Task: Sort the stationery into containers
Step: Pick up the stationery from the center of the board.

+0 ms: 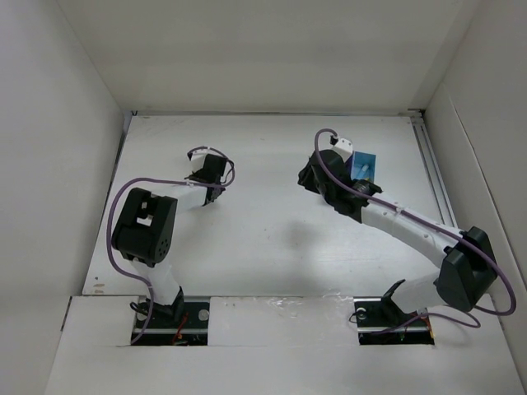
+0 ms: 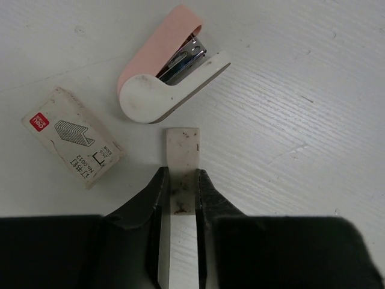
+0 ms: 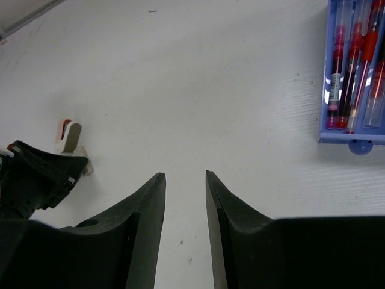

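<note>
The left gripper [image 2: 180, 177] is clamped narrow on a whitish eraser block [image 2: 182, 147], pinching its two long edges. The block's far end sticks out ahead of the fingertips and the rest runs back between the jaws. I judge it light and slightly rubbery, so it should hold without slipping. It is thin, though, and a hard squeeze could bow it, so a grip across the narrow width suits it. Whether it rests on the table [image 2: 313, 90] or is lifted clear of it I cannot tell from this angle.

Just ahead of the block's tip lies a pink-and-white stapler [image 2: 168, 78], and ahead to the left a staple box [image 2: 72, 137]. The stapler is likely heavier, stiff and smooth, best taken across its body.

The right gripper [image 3: 183, 180] stands partly open around nothing. Ahead to its right is the blue tray [image 3: 352, 138], with red pens [image 3: 340, 72] inside.
</note>
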